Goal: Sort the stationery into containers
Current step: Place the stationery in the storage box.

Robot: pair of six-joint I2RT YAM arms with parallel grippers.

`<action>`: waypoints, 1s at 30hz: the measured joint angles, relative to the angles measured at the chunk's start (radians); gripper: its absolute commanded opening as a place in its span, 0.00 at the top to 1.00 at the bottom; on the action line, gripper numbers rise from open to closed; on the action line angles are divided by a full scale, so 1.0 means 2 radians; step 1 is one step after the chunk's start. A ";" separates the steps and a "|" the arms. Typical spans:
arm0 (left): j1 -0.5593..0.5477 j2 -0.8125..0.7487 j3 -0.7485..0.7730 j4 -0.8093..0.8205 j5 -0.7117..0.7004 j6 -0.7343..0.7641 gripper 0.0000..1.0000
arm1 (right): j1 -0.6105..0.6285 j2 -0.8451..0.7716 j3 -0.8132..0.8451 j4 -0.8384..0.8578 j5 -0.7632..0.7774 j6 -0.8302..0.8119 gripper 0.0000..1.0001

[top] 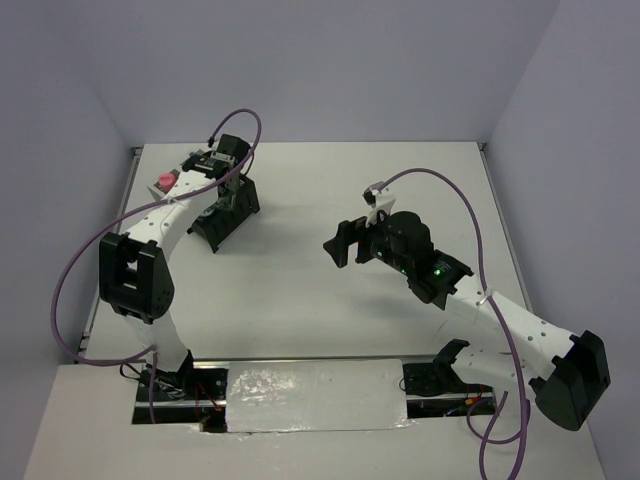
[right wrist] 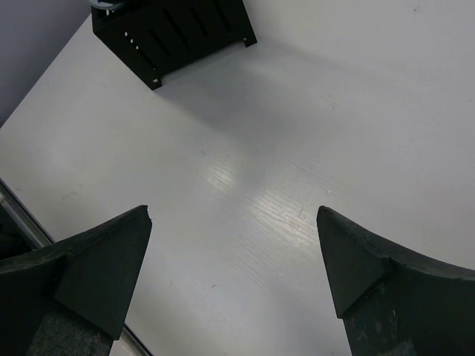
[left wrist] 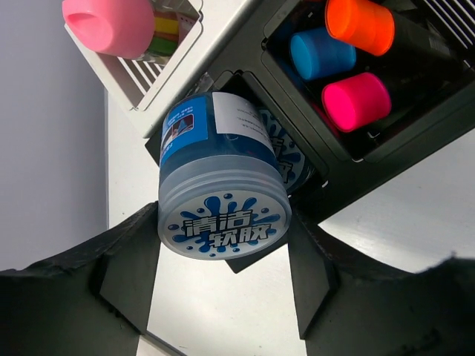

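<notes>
At ten o'clock on the counter [top: 300, 280], the round blue gel tub [left wrist: 223, 148] leans into the black mesh organiser [left wrist: 386, 159]. The left gripper [left wrist: 223, 219], part-open, flanks its lid; whether it pinches, I cannot tell. The tub looks light, rigid and slick, so grip squarely across the wall. The right gripper [right wrist: 234, 222] gapes empty.

Blue tub [left wrist: 223, 200] tilted in black organiser [left wrist: 404, 137]
</notes>
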 measured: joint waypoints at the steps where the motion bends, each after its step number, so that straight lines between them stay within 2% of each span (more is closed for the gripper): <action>1: 0.000 0.000 0.000 0.000 0.000 0.001 0.44 | 0.000 0.000 0.000 0.000 0.000 0.000 0.00; 3: 0.001 0.000 0.000 -0.001 0.001 0.001 0.51 | 0.000 0.000 0.000 0.000 0.000 0.000 0.00; 4: 0.001 0.000 0.000 0.000 0.001 0.001 0.62 | 0.000 0.000 0.000 0.000 0.000 0.000 0.00; 6: 0.001 0.000 0.000 -0.001 0.002 0.001 0.70 | 0.000 0.000 0.000 0.000 0.000 0.000 0.00; 16: 0.003 -0.006 0.006 -0.005 0.017 -0.001 0.99 | 0.000 0.000 0.000 0.000 0.000 0.000 0.00; 26: 0.006 -0.047 0.064 -0.018 0.030 -0.014 1.00 | 0.000 0.004 0.000 0.000 0.000 0.000 0.00; 30: 0.024 -0.069 0.081 -0.019 0.074 -0.033 1.00 | 0.000 0.004 0.000 -0.001 0.000 0.000 0.00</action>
